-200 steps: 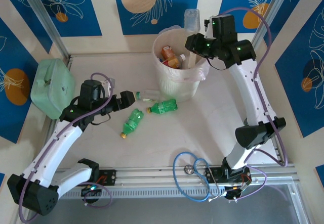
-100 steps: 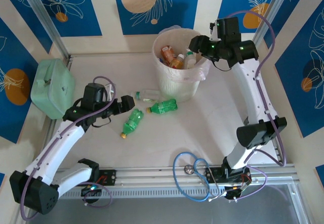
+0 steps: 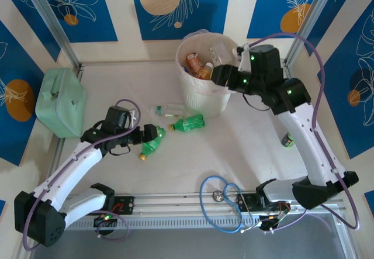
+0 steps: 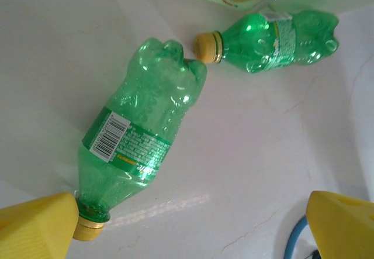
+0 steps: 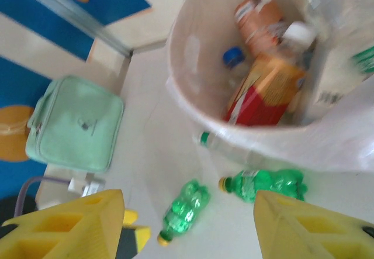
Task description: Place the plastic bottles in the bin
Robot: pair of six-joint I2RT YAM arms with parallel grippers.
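Observation:
Two green plastic bottles with yellow caps lie on the table in front of the bin [image 3: 204, 98]: the nearer one [image 3: 153, 141] [image 4: 143, 133] and one farther right [image 3: 188, 123] [image 4: 272, 34]. A clear bottle [image 3: 168, 109] [image 5: 217, 143] lies against the bin's foot. My left gripper [image 3: 149, 135] [image 4: 193, 232] is open low over the table, and the nearer bottle lies below its fingers. My right gripper [image 3: 220, 75] [image 5: 187, 230] hangs open and empty at the bin's front rim [image 5: 175, 78]. Inside the bin lie several bottles, among them a red-orange labelled one [image 5: 263, 92].
A mint-green box [image 3: 61, 101] [image 5: 76, 124] stands at the table's left edge. A blue cable loop [image 3: 222, 196] lies on the front rail. A small green object [image 3: 286, 139] sits on the table at the right, beside the right arm.
My right gripper let go of a clear bottle over the bin, opened, and swung forward. My left gripper slid toward the nearer green bottle.

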